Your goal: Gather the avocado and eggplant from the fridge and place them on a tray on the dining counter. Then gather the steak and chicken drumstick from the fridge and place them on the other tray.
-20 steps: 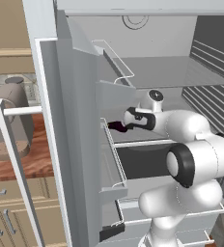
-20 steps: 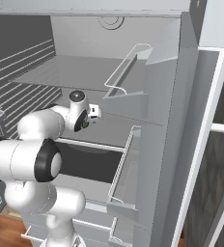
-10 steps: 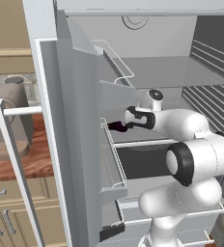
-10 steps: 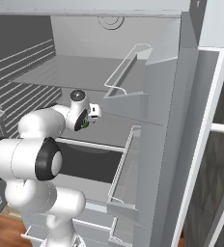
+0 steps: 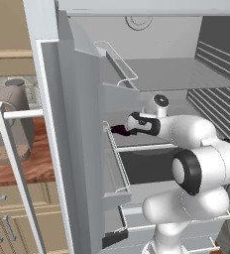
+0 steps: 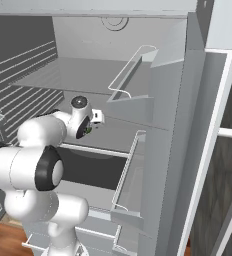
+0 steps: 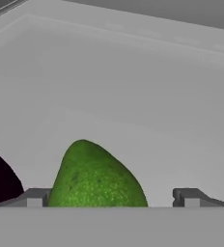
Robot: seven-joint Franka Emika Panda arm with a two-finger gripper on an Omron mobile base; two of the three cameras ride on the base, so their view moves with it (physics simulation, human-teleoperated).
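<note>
**A:** Looking along the hand, where's the avocado (image 7: 97, 176) now?

**B:** On the fridge shelf (image 7: 133, 96), just ahead of the hand and between the two finger tips, nearer the left one than the right. The gripper (image 7: 113, 197) is spread wide with nothing in it. I can't tell whether the left tip touches the skin.

**A:** Anything different from a second ago?

**B:** Hardly. The arm has stayed reaching into the middle shelf in both base views, and the jaws are as wide as they were. I'd judge the approach is finished and the grasp is not yet made, so none of the four items has gone to a tray.

**A:** How will the fruit handle?

**B:** It's pear-shaped, tapering to a rounded top, with a pebbled bright green skin. That taper could let it slip upward if squeezed high, so a low grip looks safer.

**A:** And around it?

**B:** A glossy, near-black rounded shape sits just beside it at the left edge, likely the eggplant (image 7: 0, 181). The shelf is smooth pale grey, running back to the fridge's plain rear wall.
</note>
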